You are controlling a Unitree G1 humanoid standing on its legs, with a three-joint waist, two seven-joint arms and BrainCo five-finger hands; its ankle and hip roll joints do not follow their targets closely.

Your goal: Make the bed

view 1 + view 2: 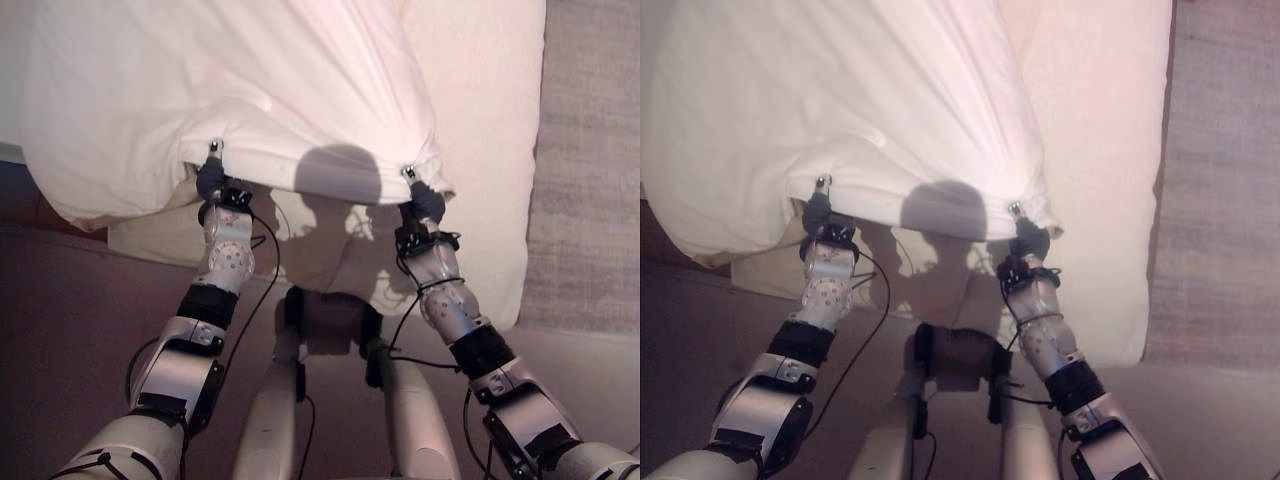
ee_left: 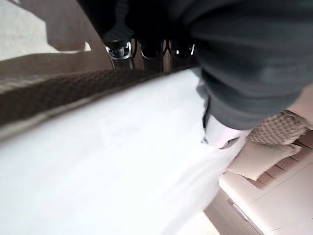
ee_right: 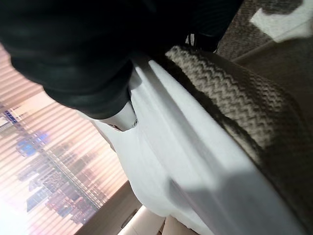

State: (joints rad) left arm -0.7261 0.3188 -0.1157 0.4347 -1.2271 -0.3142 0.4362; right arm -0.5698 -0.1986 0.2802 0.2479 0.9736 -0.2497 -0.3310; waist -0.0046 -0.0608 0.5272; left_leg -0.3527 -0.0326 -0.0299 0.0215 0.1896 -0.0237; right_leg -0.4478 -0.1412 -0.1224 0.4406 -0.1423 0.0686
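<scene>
With the left hand point(image 1: 213, 178) and right hand point(image 1: 422, 198) each pinching the white duvet's point(image 1: 250, 80) near hem above the bed point(image 1: 480, 150), an uneven pull risks slipping one corner free.

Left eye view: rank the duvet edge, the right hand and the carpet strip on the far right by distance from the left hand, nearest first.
1. Duvet edge: pinched in the left hand itself, over the bed's near end.
2. Right hand: along the same edge, toward the robot's right, also gripping it.
3. Carpet strip: farthest, beyond the mattress on the right.
</scene>
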